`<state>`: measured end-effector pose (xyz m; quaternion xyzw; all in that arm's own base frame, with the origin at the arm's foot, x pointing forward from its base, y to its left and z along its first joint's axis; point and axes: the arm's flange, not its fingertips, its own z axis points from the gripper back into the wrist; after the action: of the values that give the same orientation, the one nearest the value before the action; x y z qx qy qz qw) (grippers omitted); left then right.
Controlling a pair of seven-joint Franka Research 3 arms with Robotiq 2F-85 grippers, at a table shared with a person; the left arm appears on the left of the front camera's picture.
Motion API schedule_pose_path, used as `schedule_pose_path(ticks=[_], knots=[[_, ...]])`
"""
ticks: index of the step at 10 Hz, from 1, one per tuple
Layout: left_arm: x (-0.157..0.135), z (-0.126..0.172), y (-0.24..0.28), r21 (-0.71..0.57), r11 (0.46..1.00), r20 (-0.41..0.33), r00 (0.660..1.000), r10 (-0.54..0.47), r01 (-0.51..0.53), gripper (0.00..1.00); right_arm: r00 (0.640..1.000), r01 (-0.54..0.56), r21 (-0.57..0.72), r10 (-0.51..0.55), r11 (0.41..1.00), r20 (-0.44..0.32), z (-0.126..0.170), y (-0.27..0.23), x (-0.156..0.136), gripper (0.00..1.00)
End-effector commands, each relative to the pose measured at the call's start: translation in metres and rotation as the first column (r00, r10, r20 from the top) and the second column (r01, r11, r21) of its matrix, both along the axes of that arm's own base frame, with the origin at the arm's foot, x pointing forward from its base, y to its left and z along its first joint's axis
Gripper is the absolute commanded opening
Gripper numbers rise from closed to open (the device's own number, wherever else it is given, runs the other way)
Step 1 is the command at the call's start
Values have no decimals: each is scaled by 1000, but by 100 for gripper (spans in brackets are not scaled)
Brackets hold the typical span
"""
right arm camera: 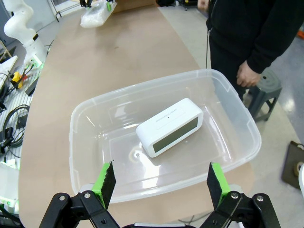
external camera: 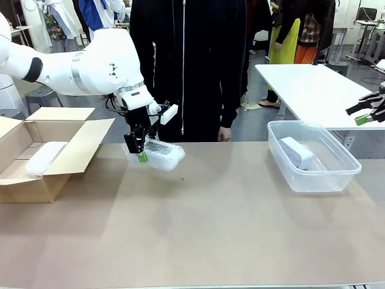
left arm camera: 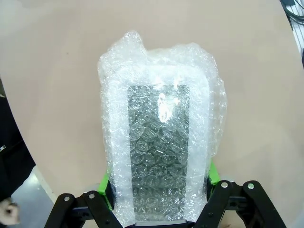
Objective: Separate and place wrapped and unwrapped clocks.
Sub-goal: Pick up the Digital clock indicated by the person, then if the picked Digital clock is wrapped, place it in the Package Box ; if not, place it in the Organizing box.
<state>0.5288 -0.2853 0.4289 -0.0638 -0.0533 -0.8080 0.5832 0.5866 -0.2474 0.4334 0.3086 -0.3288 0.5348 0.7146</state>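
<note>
Holding one bubble-wrapped clock (external camera: 157, 153) in the left gripper (external camera: 139, 150), jaws clamped on its near end, green pads (left arm camera: 106, 189) pressed into the wrap at either side; parcel lifted clear of the table (external camera: 210, 223), left of centre in the front view. Second wrapped clock (external camera: 43, 158) lying in the open cardboard box (external camera: 63, 162) at far left. Bare white clock (right arm camera: 170, 126) resting inside the clear plastic bin (right arm camera: 240, 142), right of frame. Risks, as judged: slipping on slick, springy wrap, the grip taken at one end only, the long free end sagging or twisting out during transfer; snagging loose film on the box flap; dropping short of the box. Left arm entering from upper left, elbow raised, wrist bent down, fingers pointing steeply at the table. Right gripper (right arm camera: 161, 183) spread wide, empty, above the bin's near rim; seen at the far right edge in the front view.
</note>
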Motion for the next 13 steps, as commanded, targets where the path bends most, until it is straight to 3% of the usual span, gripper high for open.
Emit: schedule_pose_path(ticks=[1,2,13], knots=[[5,-1,-2,22,999,26,999,29,-30,2,1000,3,1,-3,1000,1,0,1,0,100],[0,0,0,0,1000,0,1000,0,0,0,1000,3,1,-3,1000,1,0,1,0,100],[0,0,0,0,1000,0,1000,0,0,0,1000,3,1,-3,1000,1,0,1,0,100]])
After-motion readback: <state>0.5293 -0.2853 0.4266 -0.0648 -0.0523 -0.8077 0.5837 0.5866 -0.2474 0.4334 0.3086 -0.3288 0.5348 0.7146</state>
